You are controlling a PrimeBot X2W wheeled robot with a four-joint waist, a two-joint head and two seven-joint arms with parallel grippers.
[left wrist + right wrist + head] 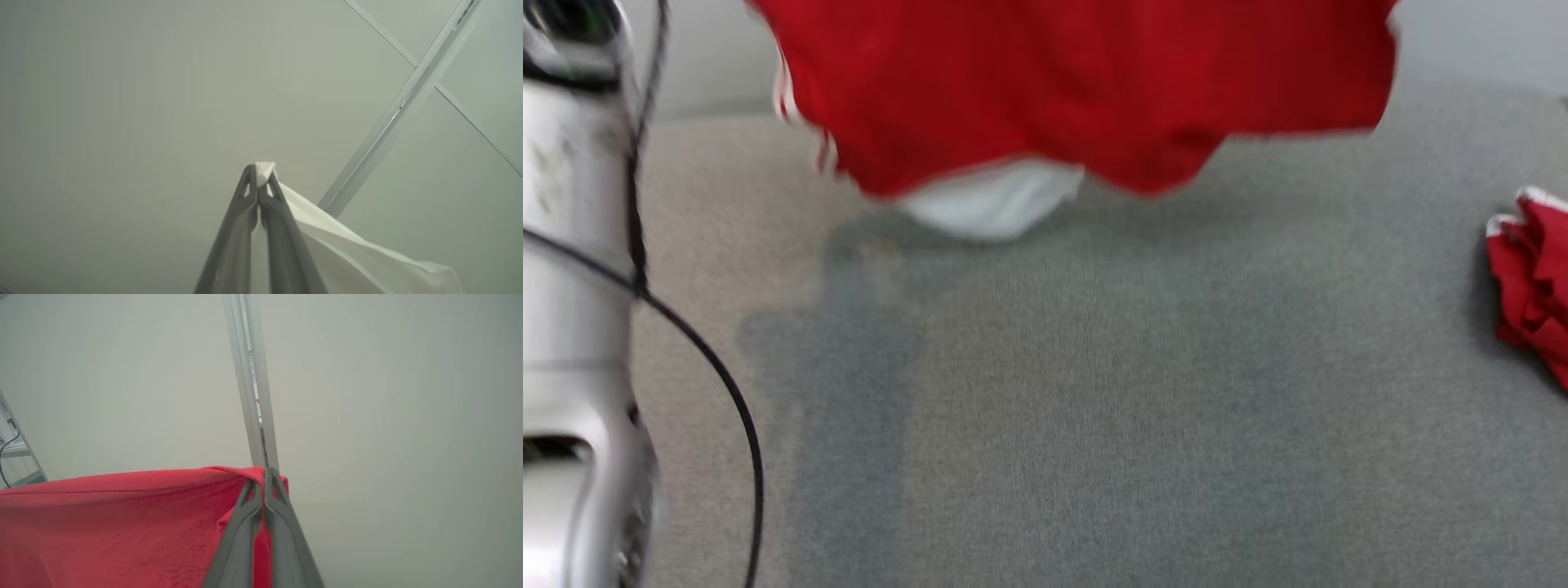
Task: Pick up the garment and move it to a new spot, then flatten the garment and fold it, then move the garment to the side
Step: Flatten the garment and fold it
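The red fleecy garment with white trim [1078,90] hangs spread left to right over the far side of the grey cloth surface [1143,408], seemingly just clear of it, left gripper [258,185] clenched on a white edge, right gripper [262,486] on a red corner.

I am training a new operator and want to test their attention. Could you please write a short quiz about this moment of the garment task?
1. True or false: the red garment lies flat on the grey surface.
2. Which colour is the cloth pinched by the left gripper? A red, B white, C blue.
3. Fill in: a second, crumpled red cloth lies at the head view's ____ edge.
Key: 1 false, it hangs above the surface, the right gripper shut on its red edge; 2 B; 3 right.
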